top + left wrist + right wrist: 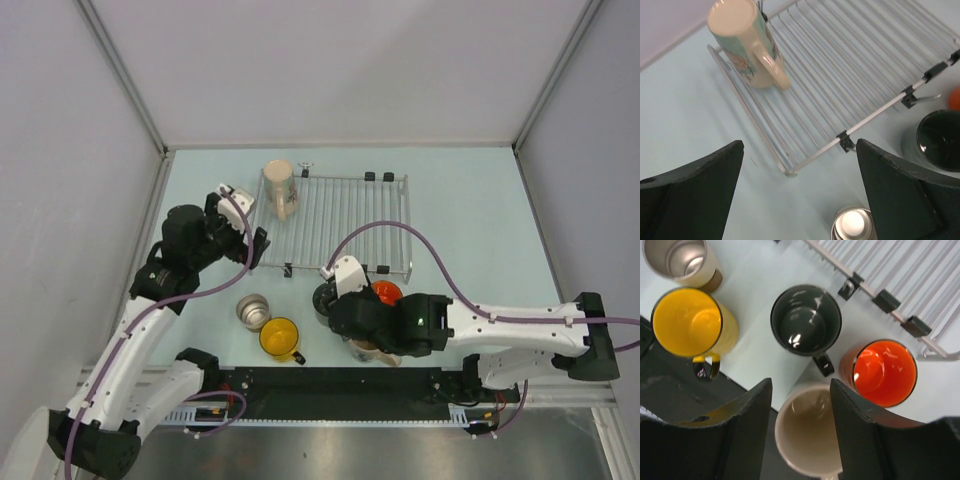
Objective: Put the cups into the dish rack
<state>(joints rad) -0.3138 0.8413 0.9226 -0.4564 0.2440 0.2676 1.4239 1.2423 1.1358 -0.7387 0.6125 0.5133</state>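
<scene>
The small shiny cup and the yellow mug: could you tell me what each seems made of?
The small shiny cup looks like stainless steel: silvery inside, with soft streaked reflections. The yellow handled mug seems glazed ceramic, given its thick rim and glossy highlights, though plastic cannot be ruled out.

your top camera sits above and behind the arm bases, looking down on the whole table (470,200). your left wrist camera slants close across the dish rack (840,75); your right wrist camera looks straight down, very close. all three share the dark grey cup (806,320) and the rack's near edge.
</scene>
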